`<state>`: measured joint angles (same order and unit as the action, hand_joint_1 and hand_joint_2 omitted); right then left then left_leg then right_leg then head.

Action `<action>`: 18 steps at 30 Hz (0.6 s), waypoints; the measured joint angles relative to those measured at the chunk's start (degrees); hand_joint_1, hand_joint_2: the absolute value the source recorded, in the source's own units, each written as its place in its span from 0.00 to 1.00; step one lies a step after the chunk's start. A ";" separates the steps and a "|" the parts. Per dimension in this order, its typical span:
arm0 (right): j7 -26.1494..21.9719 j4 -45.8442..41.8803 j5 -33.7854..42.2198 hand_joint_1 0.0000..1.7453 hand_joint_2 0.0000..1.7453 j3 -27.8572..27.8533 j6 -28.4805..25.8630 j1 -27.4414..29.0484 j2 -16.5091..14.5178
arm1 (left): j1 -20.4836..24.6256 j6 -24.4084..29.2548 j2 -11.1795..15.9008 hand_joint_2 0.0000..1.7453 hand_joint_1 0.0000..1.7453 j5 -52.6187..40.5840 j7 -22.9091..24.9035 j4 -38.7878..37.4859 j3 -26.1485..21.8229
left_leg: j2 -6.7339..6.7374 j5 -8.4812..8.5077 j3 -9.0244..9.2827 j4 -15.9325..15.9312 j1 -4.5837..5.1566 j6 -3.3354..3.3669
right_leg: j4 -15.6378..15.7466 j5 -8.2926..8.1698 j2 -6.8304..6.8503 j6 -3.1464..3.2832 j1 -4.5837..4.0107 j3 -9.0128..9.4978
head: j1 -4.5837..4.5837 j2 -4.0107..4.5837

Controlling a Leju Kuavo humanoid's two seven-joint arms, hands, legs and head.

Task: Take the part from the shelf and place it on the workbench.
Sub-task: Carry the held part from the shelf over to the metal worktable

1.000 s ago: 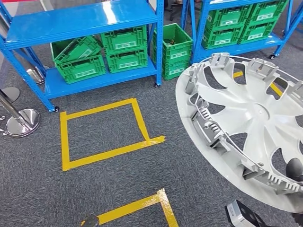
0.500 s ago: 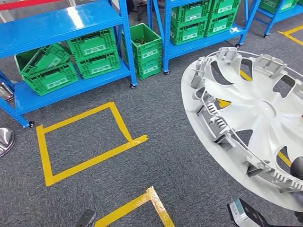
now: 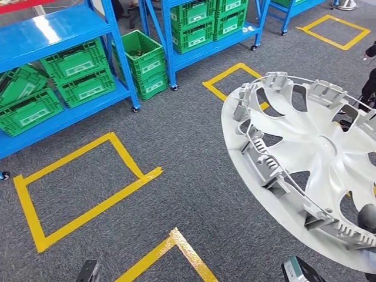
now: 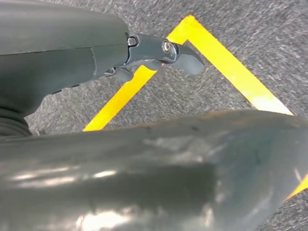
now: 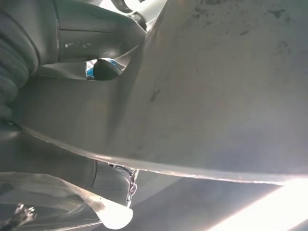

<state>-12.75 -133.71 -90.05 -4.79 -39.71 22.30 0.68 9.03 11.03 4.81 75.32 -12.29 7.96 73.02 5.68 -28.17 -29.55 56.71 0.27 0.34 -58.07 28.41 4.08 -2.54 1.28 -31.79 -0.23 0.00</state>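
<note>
The big white wheel cover (image 3: pixel 310 164) is up in the air on the right, over the grey carpet (image 3: pixel 186 153). The right hand (image 3: pixel 367 218) holds it at its near edge, fingers clamped on the rim. The left hand (image 4: pixel 109 53) hangs low over yellow tape (image 4: pixel 225 62), holding nothing, its fingers a little apart. Blue shelves (image 3: pixel 57 29) with green crates (image 3: pixel 80 70) stand far left.
</note>
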 joint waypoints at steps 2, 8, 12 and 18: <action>0.02 -0.07 0.00 1.00 1.00 -0.02 0.00 0.12 0.00 | 0.04 -0.01 0.16 0.00 0.00 0.02 -0.07 -0.02 -0.41 | 0.94 -0.13 0.19 0.20 0.09 -0.49 | 0.04 -0.01 -0.94 0.88 -0.08 -0.04 | 0.17 0.00; -0.86 -0.27 -0.03 1.00 1.00 -0.12 -0.02 0.73 -0.01 | -0.53 -0.17 0.65 0.00 0.00 0.54 -0.41 -0.04 -0.92 | -4.83 -8.48 -5.48 14.07 -0.50 -1.67 | 0.10 -1.07 -4.70 2.59 0.03 -1.13 | 0.37 0.00; -1.14 -0.34 -0.03 1.00 1.00 -0.23 -0.02 1.77 -0.05 | -1.19 0.03 0.89 0.00 0.00 0.03 -0.43 -0.14 -0.91 | -5.89 -4.85 -4.38 11.67 -0.17 -0.24 | 0.09 -1.59 -7.75 2.74 -0.57 -1.45 | 0.37 0.00; -2.39 -0.62 -0.01 1.00 1.00 -0.56 -0.02 2.65 -0.90 | -1.16 3.34 0.81 0.00 0.00 -4.87 0.74 -0.69 1.09 | -8.67 -0.49 0.45 -0.16 0.42 1.92 | 0.16 -2.68 -11.06 1.38 -0.32 -2.65 | 0.35 0.00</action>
<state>-15.14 -134.33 -90.06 -5.34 -39.74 24.95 -0.22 7.87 14.37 5.63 70.45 -11.55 7.26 74.11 -2.99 -28.66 -29.10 56.55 0.69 2.25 -57.92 25.73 -6.98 -1.16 0.95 -34.45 0.12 0.00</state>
